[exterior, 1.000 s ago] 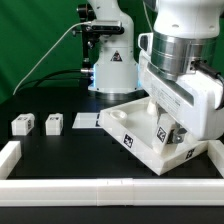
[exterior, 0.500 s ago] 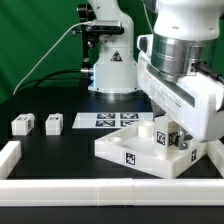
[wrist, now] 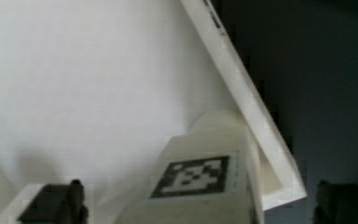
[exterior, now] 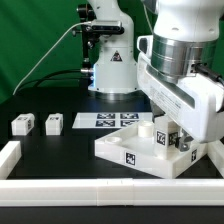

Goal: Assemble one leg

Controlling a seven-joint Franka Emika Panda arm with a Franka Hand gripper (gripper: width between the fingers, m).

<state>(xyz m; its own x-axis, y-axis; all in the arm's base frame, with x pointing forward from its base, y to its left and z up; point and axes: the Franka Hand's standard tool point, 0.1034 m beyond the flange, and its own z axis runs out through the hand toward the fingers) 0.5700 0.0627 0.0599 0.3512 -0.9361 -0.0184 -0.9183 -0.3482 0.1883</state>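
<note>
The large white tray-like part (exterior: 118,148) lies flat on the black table at the exterior view's right. One leg (exterior: 163,135), a small white block with a square marker, stands upright in the tray's near corner. My gripper (exterior: 172,143) is low over that leg. In the wrist view the leg (wrist: 208,170) stands between my two dark fingertips (wrist: 53,204), with a gap on each side, so my gripper (wrist: 197,206) is open and straddles it. The tray's white floor (wrist: 87,90) fills most of that view. Two more legs (exterior: 53,123) lie on the table at the exterior view's left.
The marker board (exterior: 104,120) lies behind the tray. A white rail (exterior: 70,187) borders the table's front and a second rail (exterior: 8,153) its left side. My own base (exterior: 110,70) stands at the back.
One second ago the tray was tilted up on its edge; it now lies flat on the table. My gripper has opened in the last half second.
</note>
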